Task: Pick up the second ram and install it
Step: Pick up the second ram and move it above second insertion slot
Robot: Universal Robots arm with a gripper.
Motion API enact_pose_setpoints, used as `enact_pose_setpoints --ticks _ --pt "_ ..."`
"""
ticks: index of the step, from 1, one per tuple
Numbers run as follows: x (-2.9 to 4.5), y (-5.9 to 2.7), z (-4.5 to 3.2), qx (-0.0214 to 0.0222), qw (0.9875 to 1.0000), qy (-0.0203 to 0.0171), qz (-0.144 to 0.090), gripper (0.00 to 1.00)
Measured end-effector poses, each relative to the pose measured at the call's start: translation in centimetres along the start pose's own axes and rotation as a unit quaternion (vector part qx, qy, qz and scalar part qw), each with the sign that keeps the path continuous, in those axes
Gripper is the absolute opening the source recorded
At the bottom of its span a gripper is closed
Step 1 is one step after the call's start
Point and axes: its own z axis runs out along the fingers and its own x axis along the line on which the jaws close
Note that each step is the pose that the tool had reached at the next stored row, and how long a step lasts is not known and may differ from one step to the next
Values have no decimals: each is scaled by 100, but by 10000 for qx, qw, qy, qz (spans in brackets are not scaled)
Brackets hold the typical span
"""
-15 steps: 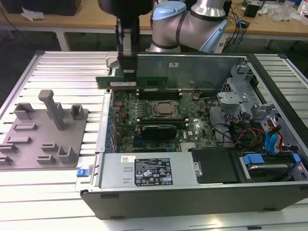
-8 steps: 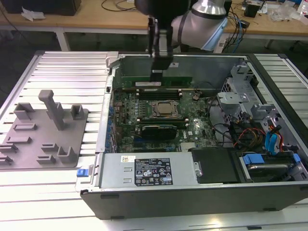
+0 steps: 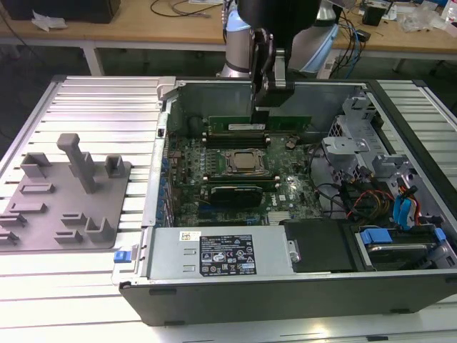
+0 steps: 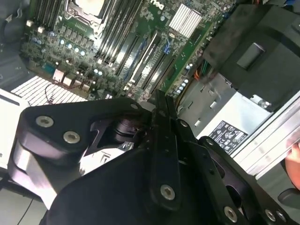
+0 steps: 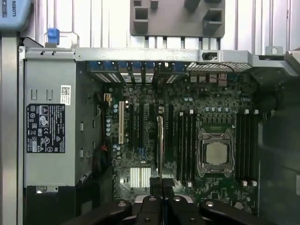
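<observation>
**Ram stick clenched in the jaws over the board**

The gripper is clamped on the second ram. The stick runs straight out from between the jaws, over the motherboard. The first wrist view shows it as a thin edge, while the exterior view shows its green broad face. The power supply carries a black printed label.

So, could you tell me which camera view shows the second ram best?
The exterior view: the second ram shows its long green face there, held under the gripper above the motherboard. Only the first wrist view catches it edge-on, a thin strip.
</observation>
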Motion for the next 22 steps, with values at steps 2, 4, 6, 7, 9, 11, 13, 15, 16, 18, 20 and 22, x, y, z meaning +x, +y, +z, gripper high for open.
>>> enact_pose_setpoints --ticks 2,4,6,7,9,11,13,15,16,18,20,22 --pt "1 0 69 -10 10000 12 0 9" --pt "1 -1 116 -16 10000 19 0 9" --pt "-38 -6 181 -23 10000 23 0 9" --pt "-119 -7 204 -22 10000 23 1 9" --pt "-193 -9 223 -22 10000 23 1 9" --pt "-276 -23 272 -26 10000 23 0 9" --pt "-314 -43 343 -37 10000 23 0 9" --pt "-339 -109 438 -60 10000 30 1 9" --pt "-348 -139 464 -66 10000 40 1 9" --pt "-350 -151 532 -67 10000 43 1 9" --pt "-349 -152 593 -67 10000 42 1 9" --pt "-361 -153 614 -67 10000 42 1 9"
